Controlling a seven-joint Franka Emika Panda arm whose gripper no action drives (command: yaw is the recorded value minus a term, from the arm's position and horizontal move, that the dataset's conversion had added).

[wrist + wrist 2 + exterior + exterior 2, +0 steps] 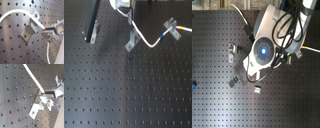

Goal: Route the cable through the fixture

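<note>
In the first wrist view the pincer point(44, 32) is pinching the white cable point(18, 11) right over the slanted fixture point(29, 29). In the first exterior view the cable point(156, 42) trails across the perforated surface point(124, 95) to the cross-shaped clip point(171, 26).

Matt black perforated board point(124, 95), dull silver metal fixture point(29, 30), smooth white cable point(17, 11) (slightly glossy)

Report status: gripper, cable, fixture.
Gripper shut on thin white cable, right at the slanted silver-grey metal U-clip fixture. Cable's far end lies through the wider cross-shaped clip. Nothing in the way.
</note>
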